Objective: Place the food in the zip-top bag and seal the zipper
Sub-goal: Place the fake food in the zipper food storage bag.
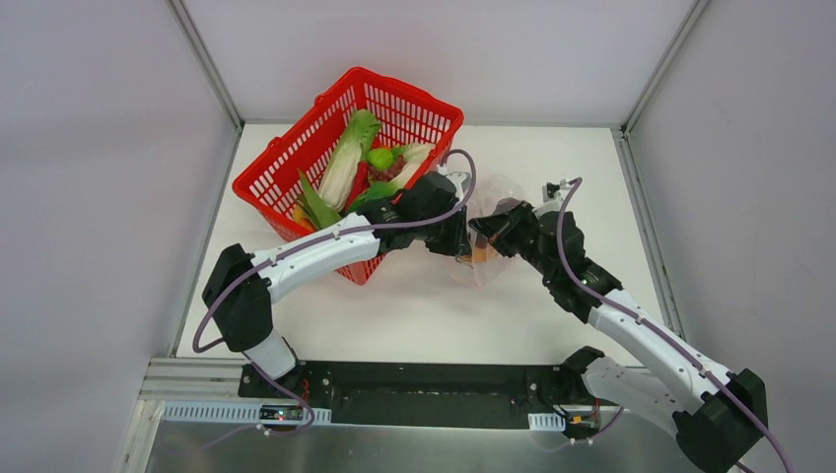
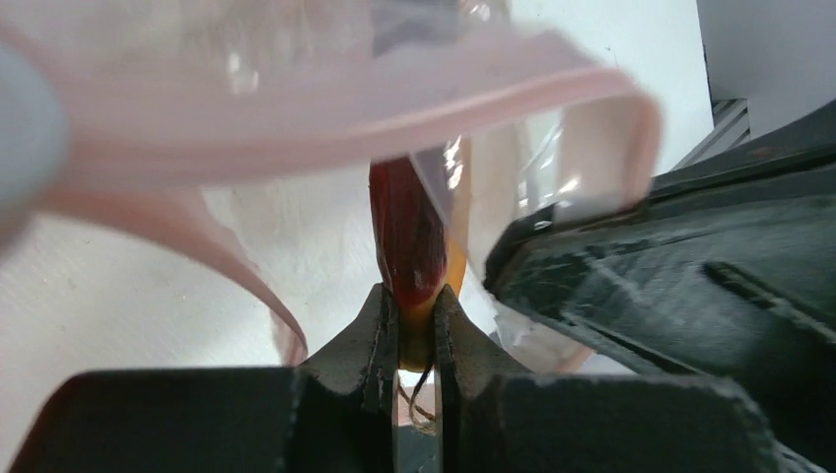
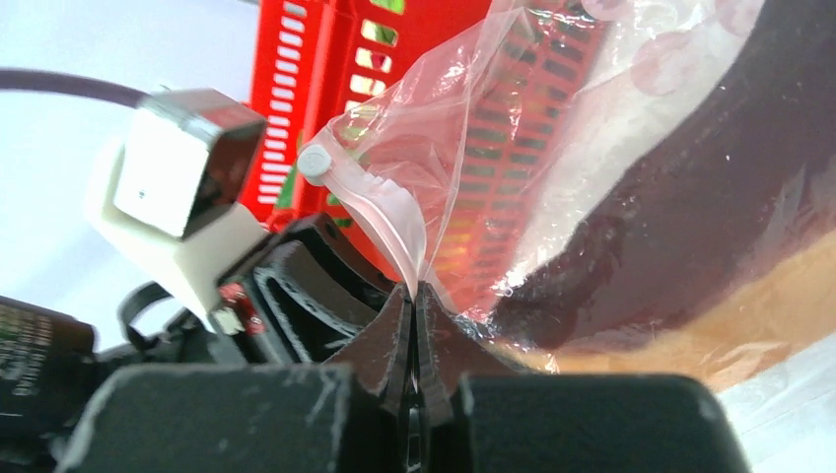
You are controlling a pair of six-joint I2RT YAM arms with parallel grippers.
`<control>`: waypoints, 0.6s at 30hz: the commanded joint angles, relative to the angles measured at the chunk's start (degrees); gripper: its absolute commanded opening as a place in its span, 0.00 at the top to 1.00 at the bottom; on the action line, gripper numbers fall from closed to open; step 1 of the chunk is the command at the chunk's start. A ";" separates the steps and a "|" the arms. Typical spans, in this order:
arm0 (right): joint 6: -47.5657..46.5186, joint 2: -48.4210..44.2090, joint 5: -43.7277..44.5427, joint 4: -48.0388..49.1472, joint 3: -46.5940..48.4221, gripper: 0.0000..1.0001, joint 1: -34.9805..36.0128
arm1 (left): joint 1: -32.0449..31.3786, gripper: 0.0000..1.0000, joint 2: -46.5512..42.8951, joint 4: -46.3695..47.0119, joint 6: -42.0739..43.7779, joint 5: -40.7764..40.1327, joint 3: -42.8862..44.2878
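The orange bun with dark sausage (image 2: pixel 406 236) is pinched at its near end by my left gripper (image 2: pixel 418 301), which is shut on it. It hangs in the open mouth of the zip-top bag (image 1: pixel 496 193), whose pink zipper (image 2: pixel 345 108) loops above it. My right gripper (image 3: pixel 414 291) is shut on the zipper strip (image 3: pixel 384 212) and holds the bag up. Through the clear plastic the bun (image 3: pixel 710 246) shows large on the right. From above, both grippers meet right of the basket, left gripper (image 1: pixel 463 246) against right gripper (image 1: pixel 483 229). Bok choy (image 1: pixel 345 163) and green leaves (image 1: pixel 317 202) lie in the basket.
The red mesh basket (image 1: pixel 286 163) stands tilted at the back left, close behind my left arm. The left wrist's camera block (image 3: pixel 177 187) sits just beside my right fingers. White walls with metal edges bound the table on both sides and at the back.
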 commanded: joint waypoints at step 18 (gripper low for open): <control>-0.39 -4.24 5.93 10.34 -2.92 1.00 -0.18 | -0.06 1.00 6.05 -12.41 11.29 17.69 9.89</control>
